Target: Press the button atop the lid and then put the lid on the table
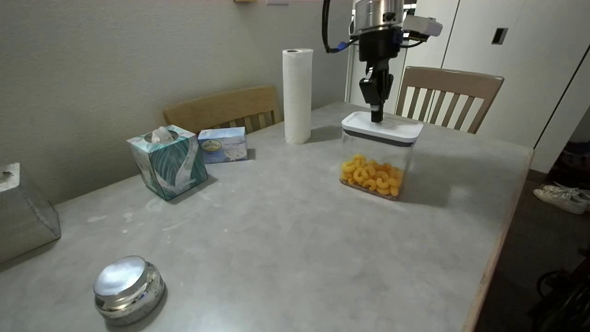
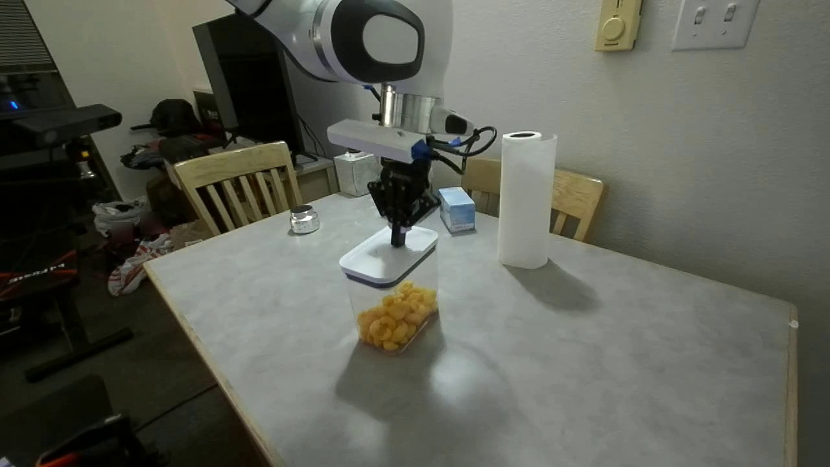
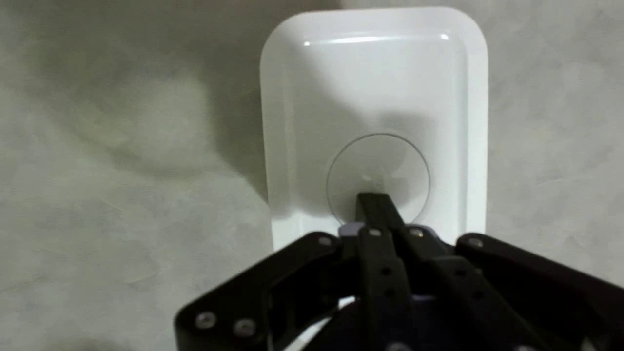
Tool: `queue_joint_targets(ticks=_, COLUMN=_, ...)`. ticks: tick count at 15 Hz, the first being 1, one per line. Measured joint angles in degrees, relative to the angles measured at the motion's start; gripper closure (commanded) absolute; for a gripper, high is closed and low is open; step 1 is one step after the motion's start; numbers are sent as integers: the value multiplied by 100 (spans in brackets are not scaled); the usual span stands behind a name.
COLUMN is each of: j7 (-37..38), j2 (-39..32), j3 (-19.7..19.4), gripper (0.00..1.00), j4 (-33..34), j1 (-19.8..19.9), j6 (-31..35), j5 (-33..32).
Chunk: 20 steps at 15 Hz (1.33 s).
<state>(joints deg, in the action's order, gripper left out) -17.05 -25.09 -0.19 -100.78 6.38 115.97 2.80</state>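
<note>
The white lid (image 1: 402,130) sits on top of a clear container (image 1: 373,173) of yellow pasta standing on the grey table (image 1: 276,240). The lid also shows in an exterior view (image 2: 373,261) and the wrist view (image 3: 390,73). The round white button (image 3: 385,156) lies in the lid's centre, outlined by a thin ring and level with the top as far as I can see. My gripper (image 3: 374,200) is shut and empty, pointing down over the button. In both exterior views its fingertips (image 1: 377,119) are at the lid's surface; I cannot tell whether they touch it.
A paper towel roll (image 1: 297,97) stands behind the container. A blue tea box (image 1: 223,144), a teal tissue box (image 1: 168,161) and a grey box (image 1: 25,214) line the wall side. A round metal object (image 1: 129,289) stands farther along the table. Wooden chairs (image 2: 237,181) stand around it.
</note>
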Motion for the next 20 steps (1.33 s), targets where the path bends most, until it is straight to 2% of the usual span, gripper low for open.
queue_joint_targets(ticks=14, j7=93, j2=280, j3=0, gripper=100, j4=-431, j1=-64, j6=-3, j5=9)
queue_joint_targets(ticks=20, j7=-557, j2=178, j3=100, gripper=100, j4=-436, j1=24, j6=386, j5=951)
